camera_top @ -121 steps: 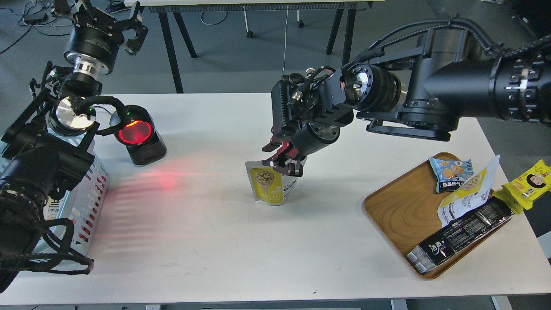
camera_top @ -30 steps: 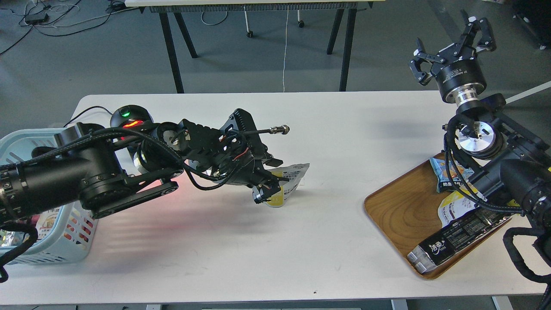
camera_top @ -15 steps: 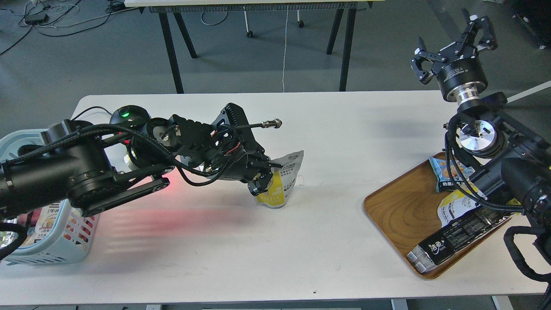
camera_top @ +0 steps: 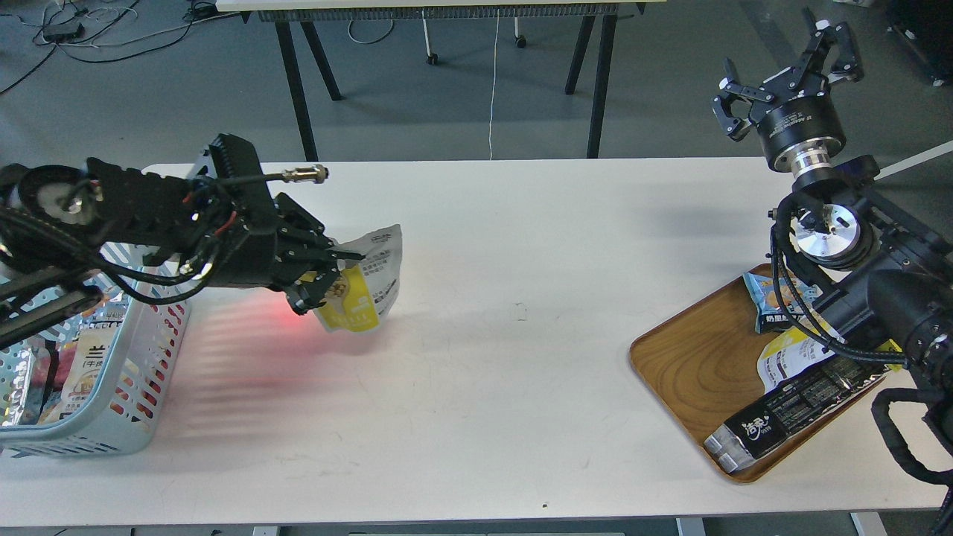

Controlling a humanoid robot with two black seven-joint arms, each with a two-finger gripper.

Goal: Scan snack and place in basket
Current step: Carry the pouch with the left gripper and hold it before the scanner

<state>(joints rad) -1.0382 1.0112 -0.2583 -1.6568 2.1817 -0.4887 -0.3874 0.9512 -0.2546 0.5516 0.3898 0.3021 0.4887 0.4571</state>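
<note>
I am holding the snack (camera_top: pixel 363 286) in my left end effector (camera_top: pixel 327 277), whose two fingers are closing on the left side of the pouch, so that the pouch is hanging tilted above the bench (camera_top: pixel 476 357) and not touching it. I am gripping it from the side, I think, so that the printed faces are staying free to be read. A red glow (camera_top: pixel 287 316) is lying on the bench just under and left of the pouch; I am judging that it comes from a scanner, but my arm is hiding that device, so I cannot say whether the code is being read. The basket (camera_top: pixel 149 350) is standing at the left bench edge, near the pouch, with other packets already inside, so the way to it is short. My right end effector (camera_top: pixel 789 71) is raised high at the far right with its fingers spread apart and holding nothing, probably to keep clear of the wooden tray (camera_top: pixel 685 365), where a black packet (camera_top: pixel 797 417) and a blue packet (camera_top: pixel 778 301) are lying.
</note>
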